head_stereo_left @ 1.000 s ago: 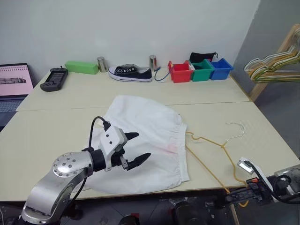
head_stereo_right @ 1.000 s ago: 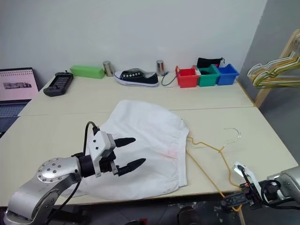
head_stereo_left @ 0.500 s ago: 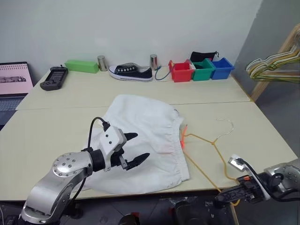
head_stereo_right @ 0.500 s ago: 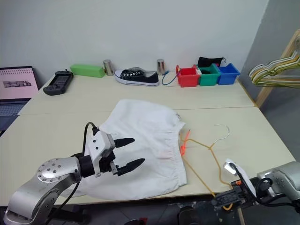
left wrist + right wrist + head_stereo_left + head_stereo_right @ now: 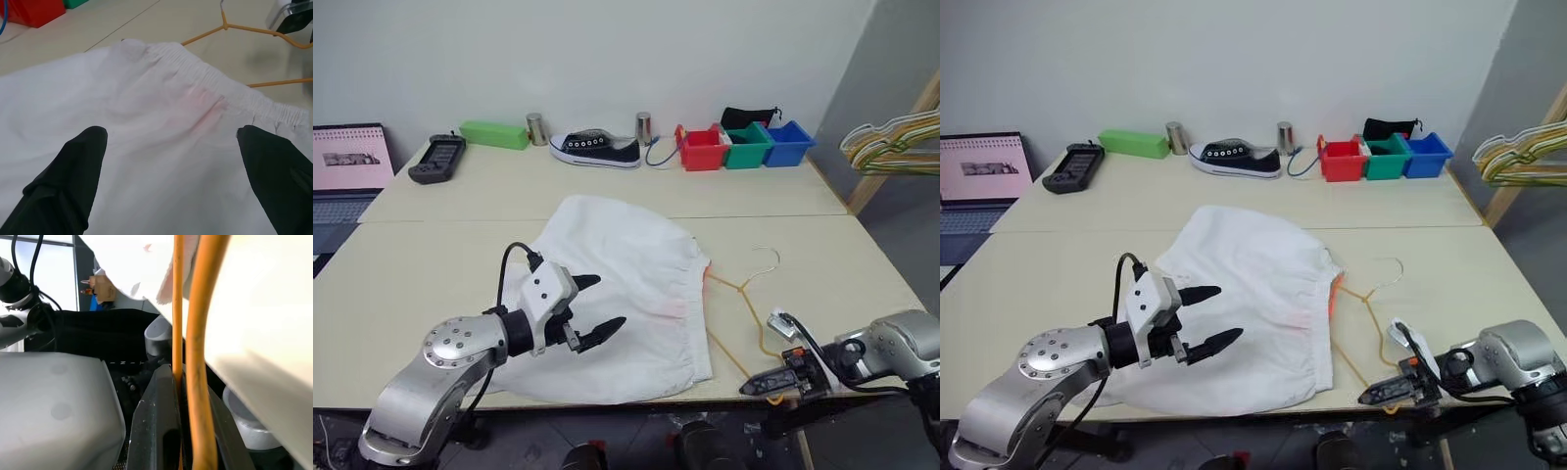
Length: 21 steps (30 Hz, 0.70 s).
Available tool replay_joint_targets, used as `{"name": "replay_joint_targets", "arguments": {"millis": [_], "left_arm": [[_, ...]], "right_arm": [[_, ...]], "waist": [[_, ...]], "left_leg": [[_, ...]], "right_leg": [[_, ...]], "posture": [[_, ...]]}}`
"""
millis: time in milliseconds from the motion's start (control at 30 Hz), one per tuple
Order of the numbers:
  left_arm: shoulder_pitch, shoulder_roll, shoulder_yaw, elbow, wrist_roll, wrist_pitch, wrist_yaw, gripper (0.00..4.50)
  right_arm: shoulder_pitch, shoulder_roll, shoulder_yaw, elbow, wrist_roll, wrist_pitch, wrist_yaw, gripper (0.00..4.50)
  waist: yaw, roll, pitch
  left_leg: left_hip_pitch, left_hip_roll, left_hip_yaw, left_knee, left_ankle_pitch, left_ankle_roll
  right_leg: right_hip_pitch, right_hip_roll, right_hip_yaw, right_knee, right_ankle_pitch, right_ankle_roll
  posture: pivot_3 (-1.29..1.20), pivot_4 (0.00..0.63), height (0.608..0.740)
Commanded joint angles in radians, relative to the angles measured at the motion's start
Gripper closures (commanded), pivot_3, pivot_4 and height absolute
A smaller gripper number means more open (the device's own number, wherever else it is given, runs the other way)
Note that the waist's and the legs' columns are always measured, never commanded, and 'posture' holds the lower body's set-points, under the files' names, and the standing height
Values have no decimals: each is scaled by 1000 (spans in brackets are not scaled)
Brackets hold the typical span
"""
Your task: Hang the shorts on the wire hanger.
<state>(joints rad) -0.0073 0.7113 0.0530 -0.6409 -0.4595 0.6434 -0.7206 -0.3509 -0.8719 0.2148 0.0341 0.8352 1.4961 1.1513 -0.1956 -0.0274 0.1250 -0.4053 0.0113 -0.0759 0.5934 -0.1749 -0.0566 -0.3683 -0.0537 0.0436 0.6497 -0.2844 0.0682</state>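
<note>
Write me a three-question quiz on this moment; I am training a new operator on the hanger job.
1. True or false: the left gripper is closed on the shorts.
2. Which thing does the right gripper hold? A) the black shoe B) the wire hanger C) the red bin
3. Fill in: the hanger's near corner sticks out over the table's front ____.

Key:
1. False; it hovers open above them.
2. B
3. edge
</note>
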Motion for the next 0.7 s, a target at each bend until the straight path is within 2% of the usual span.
{"name": "replay_joint_targets", "arguments": {"millis": [33,267,700], "left_arm": [[-15,1,-1,-24,7,-29,4,10],[-29,2,-5,-5,12,-45,1,10],[-28,8,-33,-2,30,-59,-6,10]], "right_arm": [[-65,32,-70,66,27,59,-19,4500],[-186,101,-133,211,68,118,-76,4500],[-90,-43,60,28,32,59,3,4500]], "waist": [[2,0,0],[1,2,-1],[2,3,-2]], "left_leg": [[-1,0,0,0,0,0],[-9,0,0,3,0,0],[-10,-1,-1,6,0,0]], "right_leg": [[0,0,0,0,0,0],[-4,1,1,4,4,6],[-5,1,1,8,3,6]], "posture": [[-186,68,740],[-189,57,740],[-184,46,740]]}}
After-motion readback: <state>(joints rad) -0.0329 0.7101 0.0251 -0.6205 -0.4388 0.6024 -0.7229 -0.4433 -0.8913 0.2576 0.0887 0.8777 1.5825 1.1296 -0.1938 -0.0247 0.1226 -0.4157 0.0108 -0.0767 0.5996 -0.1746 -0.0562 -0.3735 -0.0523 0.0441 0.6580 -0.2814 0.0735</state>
